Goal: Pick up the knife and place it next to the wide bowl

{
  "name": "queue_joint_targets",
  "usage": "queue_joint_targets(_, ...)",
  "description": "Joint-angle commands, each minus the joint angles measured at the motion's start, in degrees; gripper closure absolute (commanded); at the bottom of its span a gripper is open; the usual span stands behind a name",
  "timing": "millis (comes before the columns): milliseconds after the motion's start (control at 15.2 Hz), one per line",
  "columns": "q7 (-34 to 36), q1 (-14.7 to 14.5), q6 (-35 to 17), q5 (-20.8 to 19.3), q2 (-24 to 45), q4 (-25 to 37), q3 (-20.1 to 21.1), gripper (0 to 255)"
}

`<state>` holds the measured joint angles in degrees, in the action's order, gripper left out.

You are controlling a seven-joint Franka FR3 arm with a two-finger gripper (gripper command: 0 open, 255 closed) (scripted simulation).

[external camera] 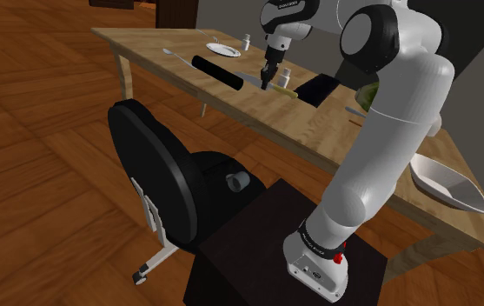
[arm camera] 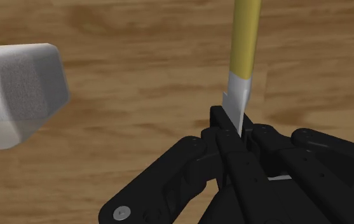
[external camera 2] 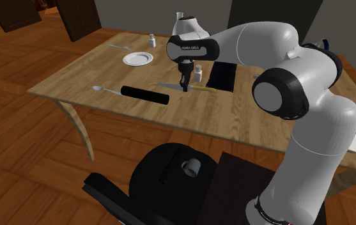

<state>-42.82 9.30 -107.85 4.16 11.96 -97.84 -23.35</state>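
Note:
The knife [external camera: 250, 82] lies flat on the wooden table [external camera: 144, 48], with a steel blade and a yellow-green handle [external camera 2: 203, 89]. My gripper [external camera: 266, 84] points straight down onto it and is shut on the blade just beside the handle. In the wrist view the black fingers [arm camera: 223, 137] clasp the blade [arm camera: 236, 102] between them, and the handle [arm camera: 246, 38] runs away from them. In the second exterior view the gripper [external camera 2: 185, 87] stands on the knife at mid-table. The wide white bowl [external camera: 447, 181] sits far along the table, near its end by the stand.
A black cylinder [external camera: 218, 71] and a spoon [external camera: 175, 56] lie just beyond the blade tip. A white shaker [external camera: 284, 76] stands close beside the gripper, with a black slab [external camera: 318, 89], a white plate [external camera: 223, 49] and a green bowl [external camera: 368, 94] nearby. A black chair [external camera: 157, 174] stands before the table.

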Motion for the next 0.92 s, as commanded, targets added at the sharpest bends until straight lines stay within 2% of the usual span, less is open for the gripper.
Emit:
queue_joint_targets(0, 0.0, 0.0, 0.0, 0.0, 0.0, 0.0, 0.0, 255)
queue_joint_targets(264, 0.0, 0.0, 0.0, 0.0, 0.0, 0.0, 0.0, 255)
queue_joint_targets(858, 0.2, 0.1, 6.7, -0.3, -0.6, 6.2, -0.2, 255)
